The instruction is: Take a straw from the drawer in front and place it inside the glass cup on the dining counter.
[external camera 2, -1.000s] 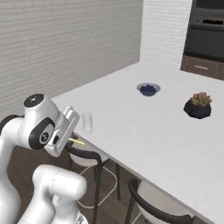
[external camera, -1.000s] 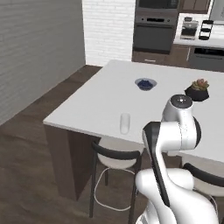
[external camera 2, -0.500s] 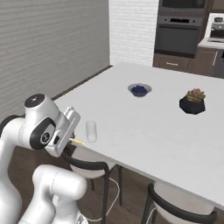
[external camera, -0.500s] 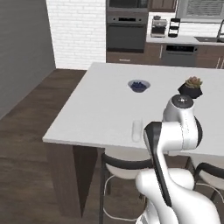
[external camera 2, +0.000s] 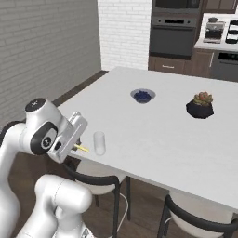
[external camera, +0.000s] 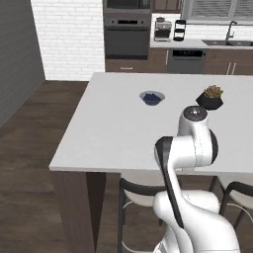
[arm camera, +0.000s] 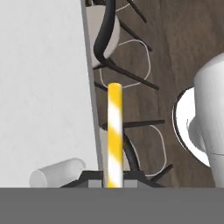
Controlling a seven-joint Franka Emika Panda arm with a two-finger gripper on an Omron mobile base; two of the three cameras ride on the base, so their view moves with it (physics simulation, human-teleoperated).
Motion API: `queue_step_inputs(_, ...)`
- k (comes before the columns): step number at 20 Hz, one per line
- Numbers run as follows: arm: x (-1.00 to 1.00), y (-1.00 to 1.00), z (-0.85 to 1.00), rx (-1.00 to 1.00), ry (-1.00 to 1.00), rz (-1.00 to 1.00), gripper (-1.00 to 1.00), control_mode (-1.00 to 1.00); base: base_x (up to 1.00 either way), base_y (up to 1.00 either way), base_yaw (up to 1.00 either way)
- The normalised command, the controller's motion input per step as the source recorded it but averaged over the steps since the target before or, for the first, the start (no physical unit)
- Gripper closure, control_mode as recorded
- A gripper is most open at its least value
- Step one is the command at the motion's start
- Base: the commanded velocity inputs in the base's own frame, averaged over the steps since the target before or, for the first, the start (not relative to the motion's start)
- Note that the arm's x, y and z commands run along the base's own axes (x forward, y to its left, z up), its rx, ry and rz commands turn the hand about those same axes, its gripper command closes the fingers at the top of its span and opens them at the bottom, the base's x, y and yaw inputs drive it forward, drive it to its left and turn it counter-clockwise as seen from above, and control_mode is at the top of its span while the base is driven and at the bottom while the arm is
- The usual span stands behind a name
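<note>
Now, in the left base view, the whole scene has swung since a second ago: the base has turned, and the dining counter [external camera: 113, 133] fills mid-frame. In the right base view the gripper [external camera 2: 78, 144], at left centre, stays clenched on the straw [external camera 2: 82, 148], just beside the glass cup [external camera 2: 99, 142]. In the hand view the straw stands bottom centre, the cup lower left. Insertion looks near.

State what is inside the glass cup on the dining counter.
The glass cup stands upright on the dining counter and looks empty through its clear wall. The straw is beside it, held in the gripper's shut jaws.
</note>
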Motion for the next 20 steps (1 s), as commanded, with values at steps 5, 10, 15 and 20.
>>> queue_step_inputs(5,0.58,0.06,0.05,-0.03,0.04,-0.36,1.0,-1.0,0.0,0.0,0.0)
queue_step_inputs(10,0.2,-0.08,0.4,-0.07,0.43,-0.13,1.0,-1.0,0.0,0.0,0.0)
queue_step_inputs(15,0.01,-0.03,0.58,-0.13,0.65,0.0,1.0,-1.0,0.0,0.0,0.0)
queue_step_inputs(20,0.07,0.0,0.38,-0.18,0.53,0.0,1.0,-1.0,0.0,0.0,0.0)
